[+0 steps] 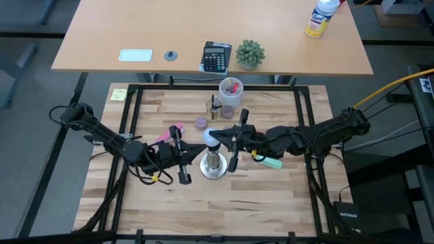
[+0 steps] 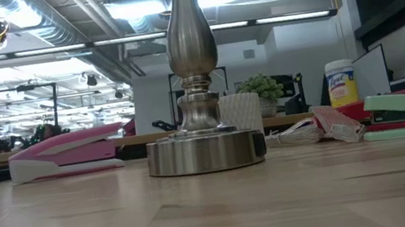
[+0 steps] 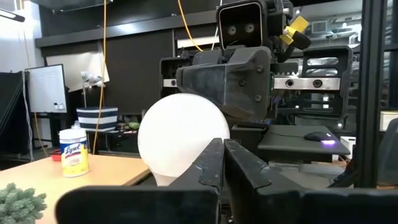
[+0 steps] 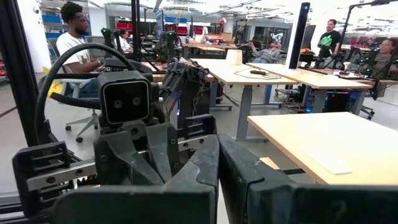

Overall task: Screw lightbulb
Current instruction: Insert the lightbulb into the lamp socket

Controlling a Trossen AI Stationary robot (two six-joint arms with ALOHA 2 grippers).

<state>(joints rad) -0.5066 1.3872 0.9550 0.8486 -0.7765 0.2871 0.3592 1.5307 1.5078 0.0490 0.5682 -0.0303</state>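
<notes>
High view: one lightbulb (image 1: pixel 212 137) atop one stand (image 1: pixel 214 165), mid-table; left gripper (image 1: pixel 180 157) at 9 o'clock, right gripper (image 1: pixel 237 140) at 3, both clenched empty.

From my seat, the low view cuts the metal stand (image 2: pixel 196 90) off at the picture's top edge, so I can't see its socket or anything sitting in it. In the left wrist view, the lightbulb (image 3: pixel 180 140) has its lower part and screw base hidden behind that arm's own fingers (image 3: pixel 208 168). Looking down from above, the bulb (image 1: pixel 212 138) sits right over the stand (image 1: pixel 214 165), and I can't tell whether the threads are seated. In the right wrist view the bulb doesn't show; the other arm's wrist (image 4: pixel 134 118) fills the left half. The small items in the cup (image 1: pixel 230 88) are too small for me to identify.
</notes>
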